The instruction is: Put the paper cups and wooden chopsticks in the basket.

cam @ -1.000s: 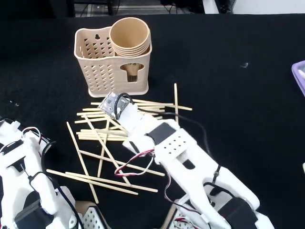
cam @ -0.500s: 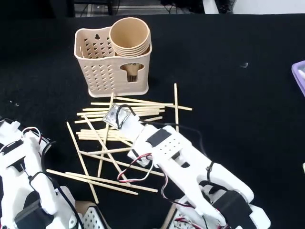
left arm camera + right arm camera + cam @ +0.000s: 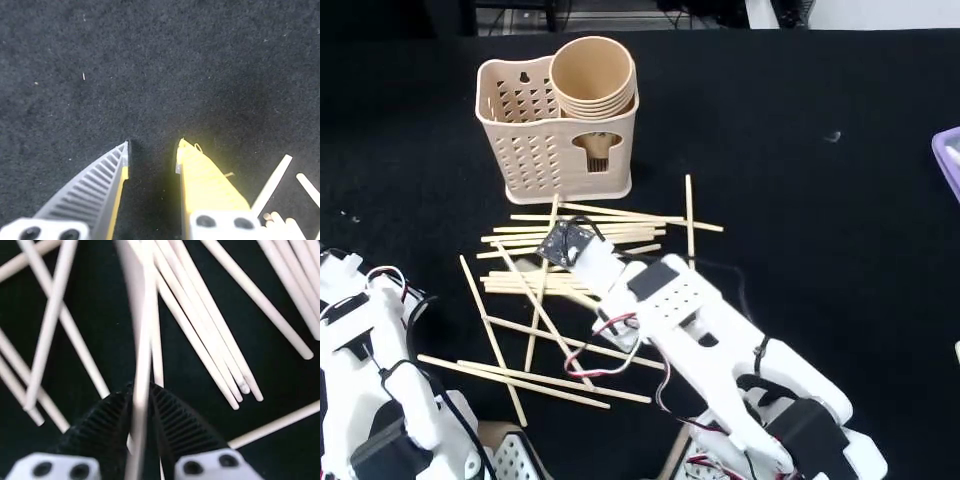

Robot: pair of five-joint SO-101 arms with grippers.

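A beige perforated basket (image 3: 535,150) stands at the back left, with a stack of paper cups (image 3: 592,72) in its right compartment. Many wooden chopsticks (image 3: 620,222) lie scattered on the black cloth in front of it. My right gripper (image 3: 141,387) hovers low over this pile, its black fingers shut on one chopstick (image 3: 142,315). In the high view that chopstick (image 3: 555,208) points left over the pile. My left gripper (image 3: 151,150) is open over bare cloth, holding nothing, and the left arm (image 3: 370,350) sits folded at the near left.
A purple container (image 3: 948,155) shows at the right edge. Long chopsticks (image 3: 535,380) lie between the two arm bases. A couple of chopstick ends (image 3: 272,182) lie beside the left gripper. Open cloth stretches to the right of the basket.
The right arm drew back slightly from the basket and closed on a chopstick. The left arm kept still.
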